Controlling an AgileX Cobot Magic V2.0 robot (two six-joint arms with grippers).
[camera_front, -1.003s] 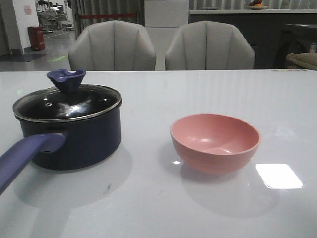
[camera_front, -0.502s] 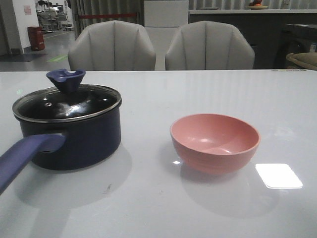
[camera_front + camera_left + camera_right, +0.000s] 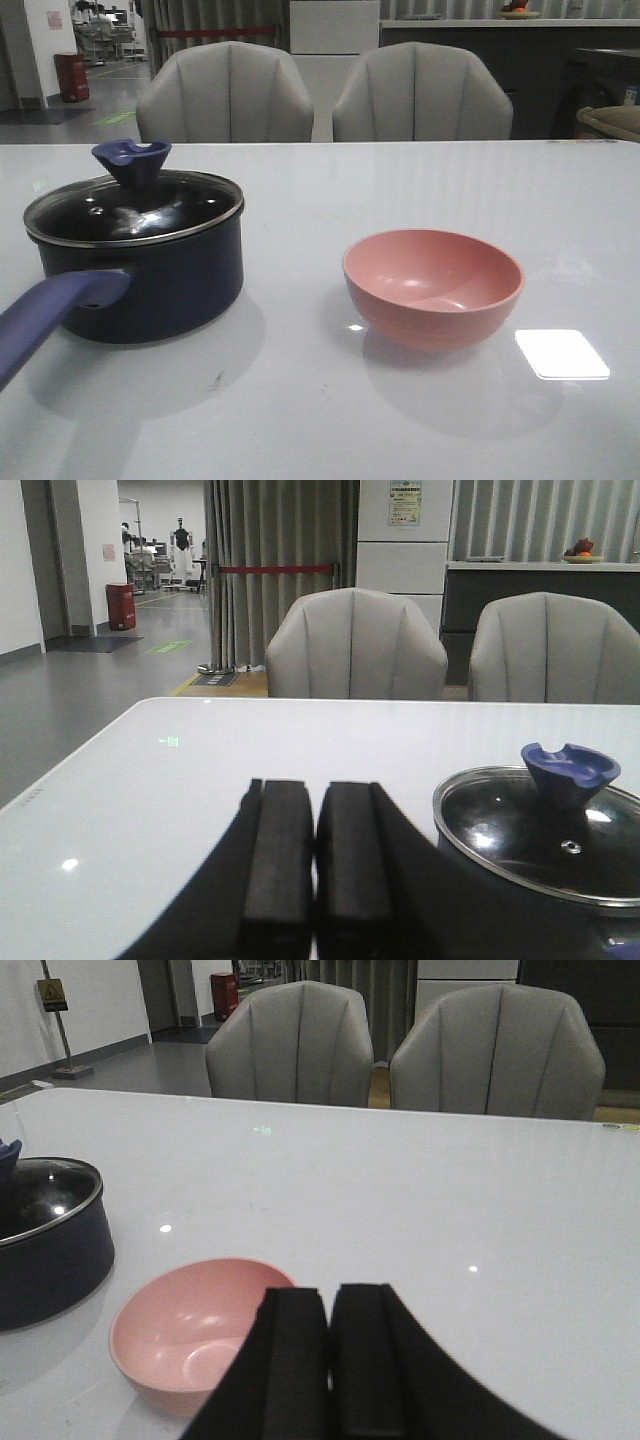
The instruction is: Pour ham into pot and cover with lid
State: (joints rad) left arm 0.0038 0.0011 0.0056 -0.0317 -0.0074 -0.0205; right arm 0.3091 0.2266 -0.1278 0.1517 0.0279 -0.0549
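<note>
White worktop (image 3: 400, 190) is carrying everything, two grey chairs (image 3: 225, 92) standing at its far side. Pot (image 3: 150, 270) is sitting on the left, handle (image 3: 50, 315) pointing near-left. Lid (image 3: 133, 207) is resting on the pot, knob (image 3: 131, 160) up. Pink bowl (image 3: 433, 287) is sitting right of the pot, apart from it, looking empty. Ham is not showing anywhere. Left pincer (image 3: 316, 855) is pressed narrow, holding nothing; right pincer (image 3: 330, 1355) likewise, hanging just near of the bowl.

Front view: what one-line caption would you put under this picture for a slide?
Lidded dark pot with glass lid beside an empty-looking pink bowl on a white table, no arms in sight.
</note>
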